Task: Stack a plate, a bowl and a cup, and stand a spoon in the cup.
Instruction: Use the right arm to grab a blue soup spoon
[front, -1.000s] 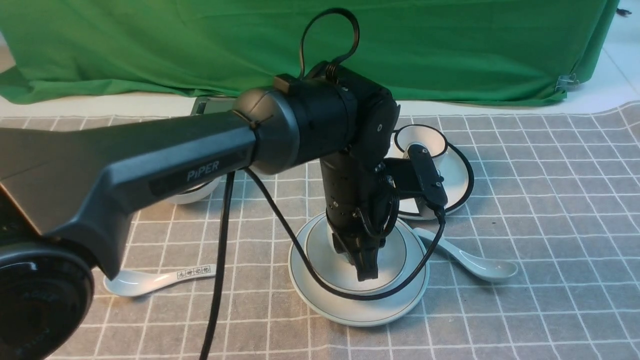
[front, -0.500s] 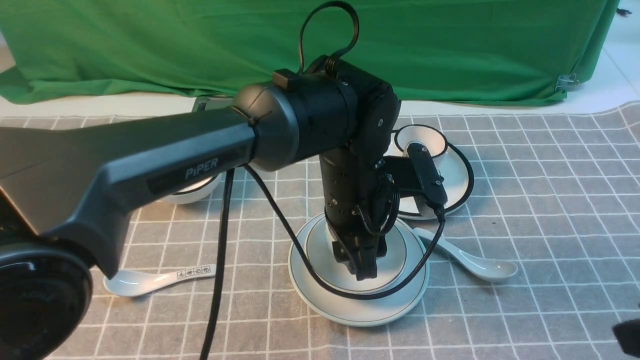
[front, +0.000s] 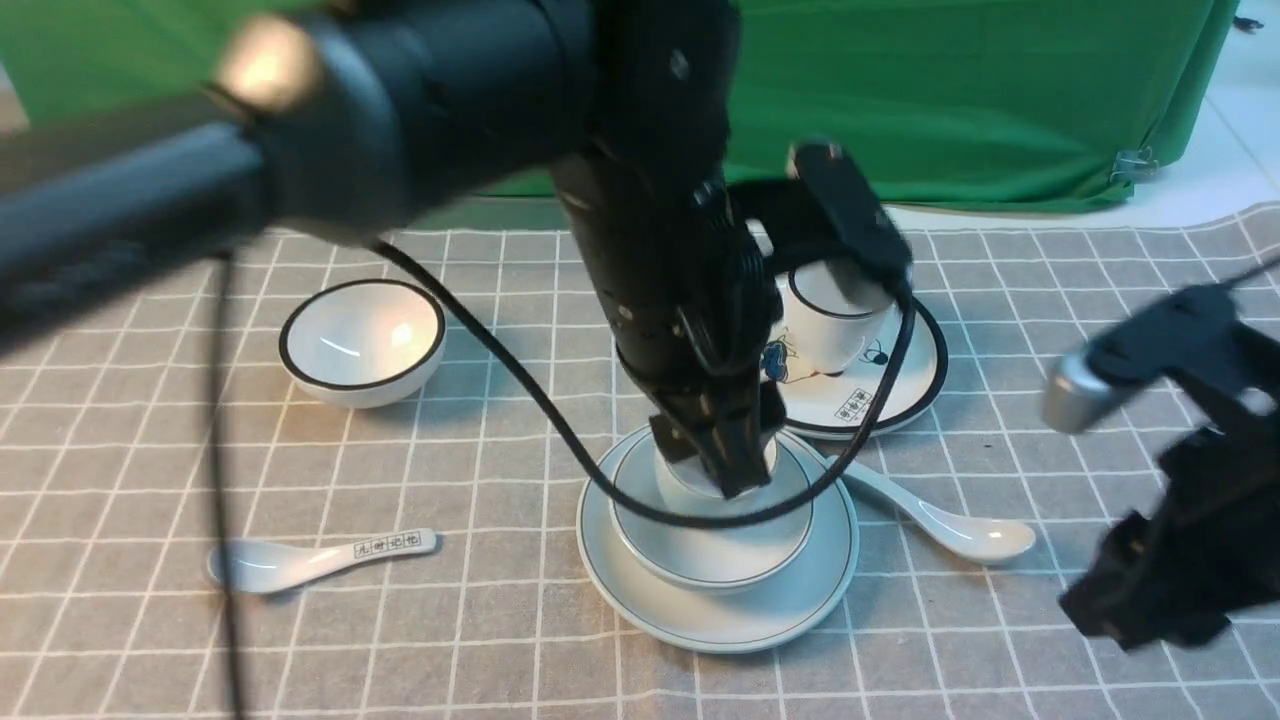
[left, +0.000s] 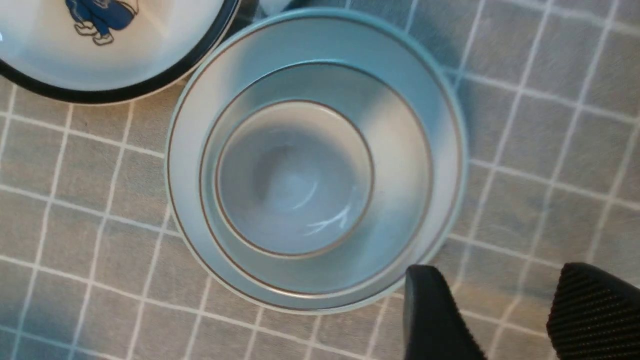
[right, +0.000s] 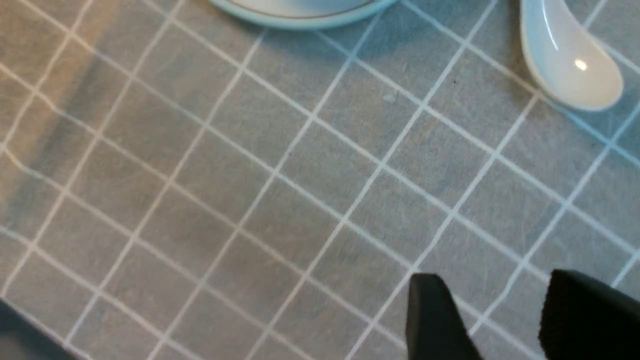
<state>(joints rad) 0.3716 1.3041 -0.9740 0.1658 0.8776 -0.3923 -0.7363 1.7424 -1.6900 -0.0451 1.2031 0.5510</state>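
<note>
The grey checked cloth (front: 1050, 330) lies under everything. On it sits the plate (left: 442, 105), the biggest dish. The bowl (left: 400, 165) sits inside the plate, and the cup (left: 292, 180) stands upright inside the bowl, with nothing in it.

The left claw (left: 497, 280) hangs over this pile. In the front view its tips are right at the cup's rim, and I cannot tell if they touch. In the left wrist view the pile lies off to one side of the two fingers, not between them. The claw is about half open and holds nothing.

The spoon (right: 570, 65) lies flat on the cloth, just beside the plate on the right. The right claw (right: 495, 300) hangs over bare cloth, apart from the spoon. Its fingers are about half open and hold nothing.
</note>
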